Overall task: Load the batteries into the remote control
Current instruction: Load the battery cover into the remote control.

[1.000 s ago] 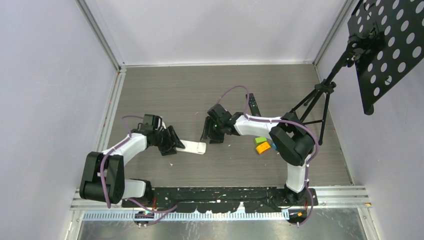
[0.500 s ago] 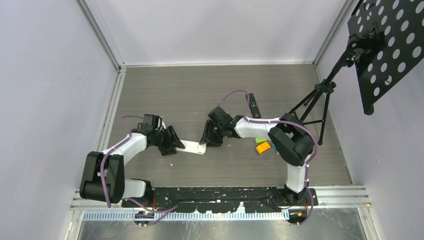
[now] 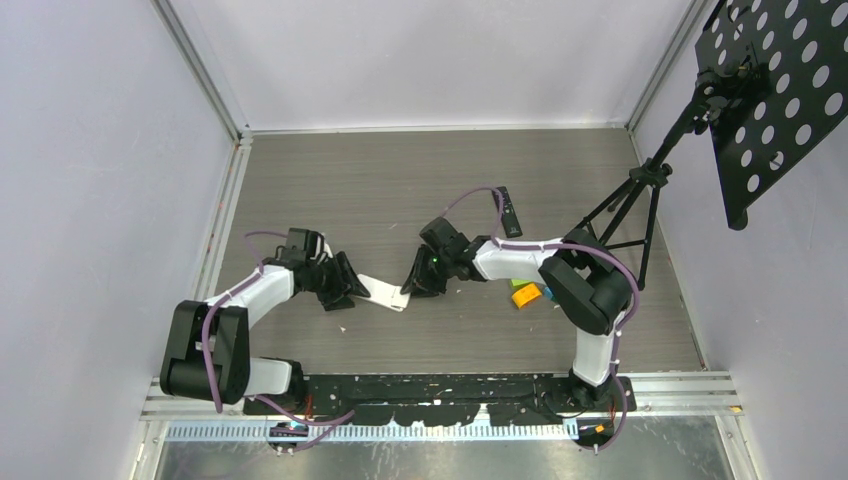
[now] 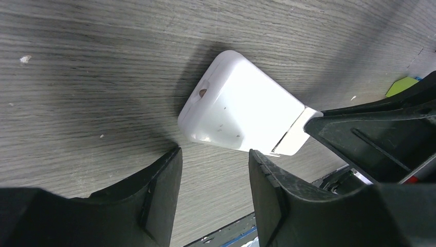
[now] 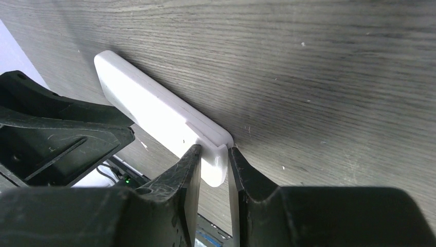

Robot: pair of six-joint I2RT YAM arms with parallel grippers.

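The white remote control (image 3: 385, 293) lies flat on the grey table between my two grippers. My right gripper (image 5: 213, 170) is shut on the remote's right end (image 5: 154, 110), its fingers pinching the thin panel there; it also shows in the top view (image 3: 412, 280). My left gripper (image 4: 215, 175) is open and empty, its fingertips just short of the remote's other end (image 4: 241, 108); it also shows in the top view (image 3: 350, 285). A thin panel sticks out at the remote's right end (image 4: 293, 138). No batteries show in any view.
A black remote (image 3: 508, 211) lies behind the right arm. A green block (image 3: 520, 283) and an orange block (image 3: 527, 295) sit beside the right forearm. A black tripod (image 3: 640, 200) with a perforated board (image 3: 780, 90) stands at the right.
My right gripper has moved nearer, onto the remote's right end, and shut on it. The remote has turned slightly. The left gripper has stayed put.
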